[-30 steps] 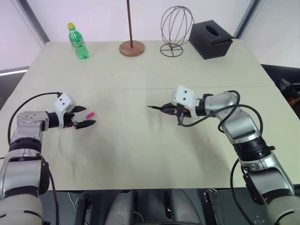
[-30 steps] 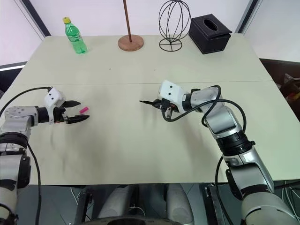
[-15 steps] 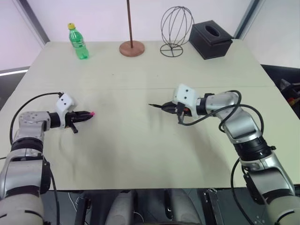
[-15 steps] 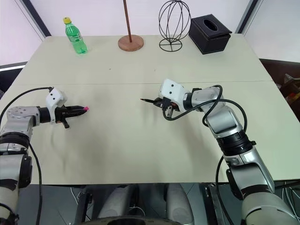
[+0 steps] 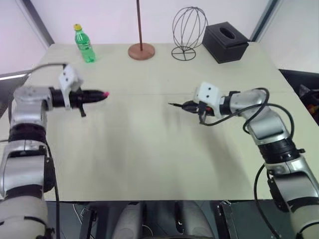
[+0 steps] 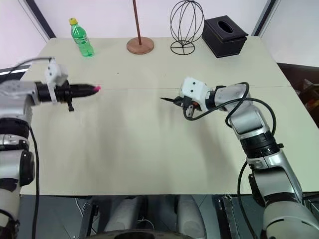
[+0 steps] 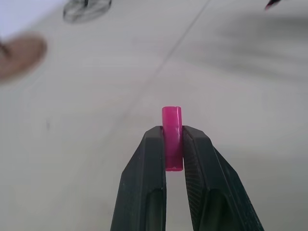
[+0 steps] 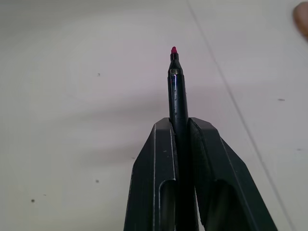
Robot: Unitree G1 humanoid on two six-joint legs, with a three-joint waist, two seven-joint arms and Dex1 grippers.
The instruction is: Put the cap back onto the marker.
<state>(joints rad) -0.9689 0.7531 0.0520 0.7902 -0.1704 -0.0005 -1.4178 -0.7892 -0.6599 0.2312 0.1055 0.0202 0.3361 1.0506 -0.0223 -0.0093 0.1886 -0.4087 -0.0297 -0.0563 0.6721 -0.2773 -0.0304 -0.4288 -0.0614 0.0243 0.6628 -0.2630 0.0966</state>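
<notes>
A tiny bright pink cap [image 7: 172,137] sits pinched between the black fingers of my left gripper [image 5: 102,94], which is shut on it and raised above the table at the left; the cap [image 5: 106,93] pokes out past the fingertips, aimed right. At the centre right, my right gripper [image 5: 189,105] is shut on the thin black marker [image 8: 176,98]. The marker [image 5: 177,105] sticks out to the left with its pink-tipped point forward. A wide stretch of bare table separates cap and marker tip.
Along the beige table's [image 5: 149,149] far edge stand a green bottle [image 5: 83,44], a brown round stand base with a pole [image 5: 141,50], a wire head form [image 5: 188,31] and a black tissue box [image 5: 226,41]. A seam [image 5: 149,93] runs across the table.
My left gripper closed on the pink cap on the table, then lifted it up and a little to the right. The right gripper with the marker shifted slightly to the right.
</notes>
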